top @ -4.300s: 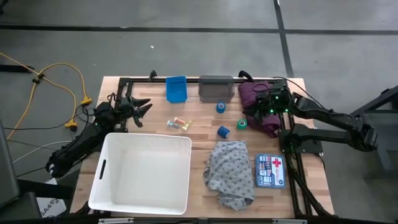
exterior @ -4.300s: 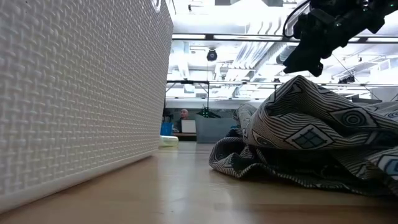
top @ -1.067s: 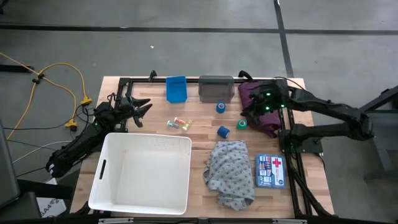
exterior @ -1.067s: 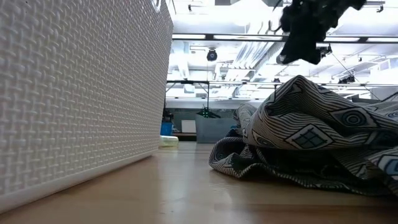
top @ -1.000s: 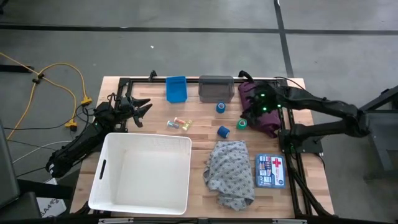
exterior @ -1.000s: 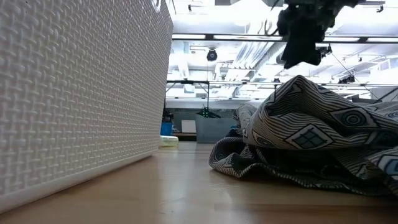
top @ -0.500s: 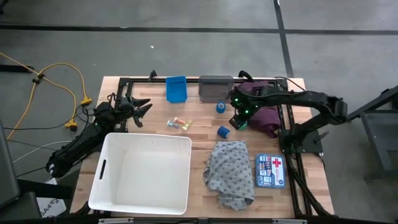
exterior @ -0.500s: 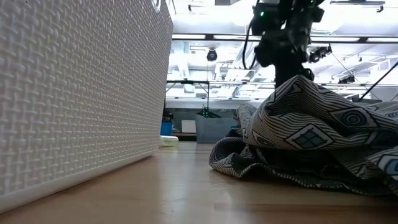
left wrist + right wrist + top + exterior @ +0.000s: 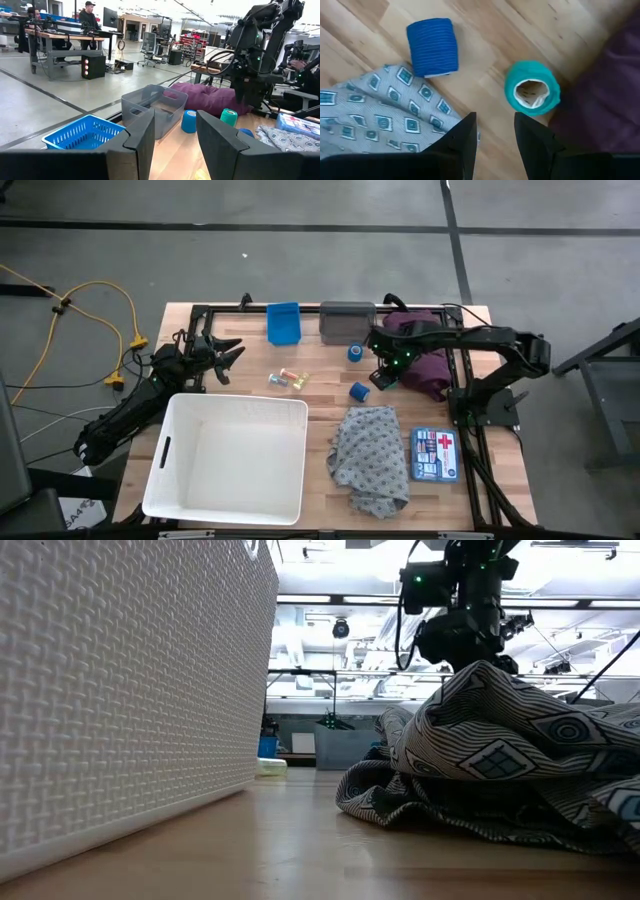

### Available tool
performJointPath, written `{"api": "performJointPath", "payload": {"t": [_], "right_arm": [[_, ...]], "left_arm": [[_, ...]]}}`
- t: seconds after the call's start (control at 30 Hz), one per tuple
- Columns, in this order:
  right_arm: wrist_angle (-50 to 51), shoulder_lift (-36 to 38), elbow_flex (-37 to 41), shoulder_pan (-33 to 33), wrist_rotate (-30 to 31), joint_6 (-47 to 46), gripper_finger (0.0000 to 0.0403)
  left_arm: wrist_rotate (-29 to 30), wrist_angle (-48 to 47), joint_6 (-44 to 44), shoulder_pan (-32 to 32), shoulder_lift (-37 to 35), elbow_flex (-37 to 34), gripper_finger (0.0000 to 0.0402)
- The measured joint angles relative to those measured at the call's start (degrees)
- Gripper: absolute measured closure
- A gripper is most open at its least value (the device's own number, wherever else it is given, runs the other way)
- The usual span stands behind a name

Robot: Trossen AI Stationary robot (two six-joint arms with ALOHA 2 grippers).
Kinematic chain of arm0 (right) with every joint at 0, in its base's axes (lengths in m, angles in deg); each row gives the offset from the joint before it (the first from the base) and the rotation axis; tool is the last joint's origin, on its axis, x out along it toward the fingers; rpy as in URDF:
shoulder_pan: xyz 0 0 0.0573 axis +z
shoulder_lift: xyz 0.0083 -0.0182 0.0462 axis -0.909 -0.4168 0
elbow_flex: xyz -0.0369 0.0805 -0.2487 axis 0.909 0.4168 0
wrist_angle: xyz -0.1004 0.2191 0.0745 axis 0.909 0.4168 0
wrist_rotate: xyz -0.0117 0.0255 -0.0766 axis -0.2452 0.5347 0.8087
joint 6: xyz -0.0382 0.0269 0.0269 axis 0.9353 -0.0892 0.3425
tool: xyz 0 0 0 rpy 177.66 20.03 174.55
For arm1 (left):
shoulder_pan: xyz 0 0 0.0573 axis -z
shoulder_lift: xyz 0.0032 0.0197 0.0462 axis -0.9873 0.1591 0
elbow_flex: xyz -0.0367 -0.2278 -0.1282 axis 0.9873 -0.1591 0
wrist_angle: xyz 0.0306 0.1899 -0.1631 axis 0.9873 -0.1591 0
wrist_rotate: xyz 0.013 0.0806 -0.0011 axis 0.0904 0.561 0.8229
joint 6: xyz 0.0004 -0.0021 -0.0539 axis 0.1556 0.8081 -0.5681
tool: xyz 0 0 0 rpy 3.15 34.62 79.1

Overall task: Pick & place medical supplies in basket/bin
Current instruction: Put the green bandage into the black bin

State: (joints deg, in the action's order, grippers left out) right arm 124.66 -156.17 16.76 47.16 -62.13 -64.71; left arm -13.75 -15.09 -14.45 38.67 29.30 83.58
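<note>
My right gripper (image 9: 383,376) hangs open, pointing down, a little above the table. In the right wrist view it (image 9: 495,132) has nothing between its fingers. An upright green tape roll (image 9: 532,95) stands on the wood just beyond the fingertips. A blue tape roll (image 9: 432,47) lies on its side next to the grey patterned cloth (image 9: 370,455). The maroon cloth (image 9: 428,365) lies at the far right. A second blue roll (image 9: 354,352) and the small vials (image 9: 286,378) sit mid-table. The white basket (image 9: 160,470) stands near left. My left gripper (image 9: 228,352) waits open, level, at the far left.
A small blue bin (image 9: 283,322) and a small grey bin (image 9: 347,322) stand along the far edge. A first-aid box (image 9: 434,455) lies near right beside the grey cloth. Bare wood lies between the vials and the rolls. A person shows in the room behind (image 9: 90,15).
My right gripper has come off the maroon cloth, moving toward the table's near edge and downward. It has tipped from slanting to pointing almost straight down, and now hangs over the green roll. The rolls and cloths have not moved.
</note>
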Motion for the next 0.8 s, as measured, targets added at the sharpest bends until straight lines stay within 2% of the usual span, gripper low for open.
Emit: {"api": "performJointPath", "payload": {"t": [0.17, 0.8], "right_arm": [[-0.07, 0.0, 0.0, 2.06, 4.9, 0.04, 0.0283], [0.14, -4.69, 0.03, 4.91, 6.21, 0.46, 0.0283]], "left_arm": [[0.0, 0.0, 0.0, -0.01, -0.01, 0.0, 0.0266], [0.0, 0.0, 0.0, 0.0, -0.01, 0.0, 0.0266]]}}
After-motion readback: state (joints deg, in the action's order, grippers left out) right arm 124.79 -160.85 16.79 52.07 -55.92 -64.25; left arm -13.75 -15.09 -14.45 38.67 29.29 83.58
